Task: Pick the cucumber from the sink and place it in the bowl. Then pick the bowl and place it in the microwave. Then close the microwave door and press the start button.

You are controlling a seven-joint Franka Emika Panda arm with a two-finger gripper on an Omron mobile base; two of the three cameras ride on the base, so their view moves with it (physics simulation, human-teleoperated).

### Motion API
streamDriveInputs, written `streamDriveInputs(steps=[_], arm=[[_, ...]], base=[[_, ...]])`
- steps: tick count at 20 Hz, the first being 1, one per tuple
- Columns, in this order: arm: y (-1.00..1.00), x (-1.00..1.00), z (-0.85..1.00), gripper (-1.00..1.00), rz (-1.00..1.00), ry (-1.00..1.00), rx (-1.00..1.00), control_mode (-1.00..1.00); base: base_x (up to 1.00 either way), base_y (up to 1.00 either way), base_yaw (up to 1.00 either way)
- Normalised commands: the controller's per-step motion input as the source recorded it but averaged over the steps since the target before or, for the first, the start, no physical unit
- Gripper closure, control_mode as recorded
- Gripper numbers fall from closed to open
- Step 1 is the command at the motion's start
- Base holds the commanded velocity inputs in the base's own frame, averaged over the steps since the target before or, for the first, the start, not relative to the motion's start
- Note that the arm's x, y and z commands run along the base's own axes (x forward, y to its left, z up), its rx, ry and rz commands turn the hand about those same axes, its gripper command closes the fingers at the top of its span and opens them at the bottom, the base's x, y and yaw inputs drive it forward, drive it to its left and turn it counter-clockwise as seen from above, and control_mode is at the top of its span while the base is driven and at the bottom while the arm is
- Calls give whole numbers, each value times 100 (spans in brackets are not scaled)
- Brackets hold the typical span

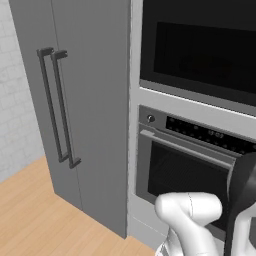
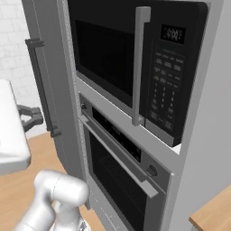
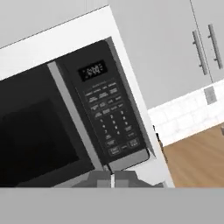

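Right up against the lens, the end effector (image 3: pixel 112 178) was clenched, its two dark tips pressed together with nothing between them. My read: that made one blunt poking point for a button. Just beyond it sat the microwave (image 3: pixel 65 127), seen from slightly above and at a slant. The keypad (image 3: pixel 109 122) ran down its side under a small lit display (image 3: pixel 92 70). Which key was the start button was too small to tell. The microwave door (image 3: pixel 30 135) lay flush in its frame, with the grey bar handle (image 3: pixel 74 118) between window and keypad. Door step done, I'd judge, and the button press in hand. The window was black, so the bowl and the cucumber could not be checked. Pale cupboards (image 3: pixel 175 43) and a wooden surface (image 3: pixel 197 153) lay off to the side.

Over to the left base view: the white arm (image 1: pixel 187 207) bulged at the bottom edge. Behind it stood the oven (image 1: pixel 185 170), its door shut under a control strip. The microwave sat directly above. A tall grey cabinet (image 1: pixel 95 115) with two long handles ran down to the wooden floor (image 1: pixel 40 210).

Right base view: the microwave stood at a slant to us, door shut, keypad strip on the right edge. Below, wire racks showed faintly through the oven glass, with nothing on them that I could make out. The hand hung at the left edge, well short of the keys.
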Motion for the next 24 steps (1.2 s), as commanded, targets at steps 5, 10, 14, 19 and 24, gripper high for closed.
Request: streamDriveInputs(steps=[5, 10, 14, 19, 24], arm=[[0, -10, -8, 100, 29, 24, -47, -100], [-1, 0, 14, 100, 7, 31, -44, -100], [0, 25, -29, 100, 2, 18, -30, -100], [-16, 47, -31, 100, 0, -14, -2, -100], [-12, 53, -5, 100, 0, -9, 2, -100]], base=[[0, 0, 0], [0, 0, 0], [0, 0, 0], [0, 0, 0], [0, 0, 0]])
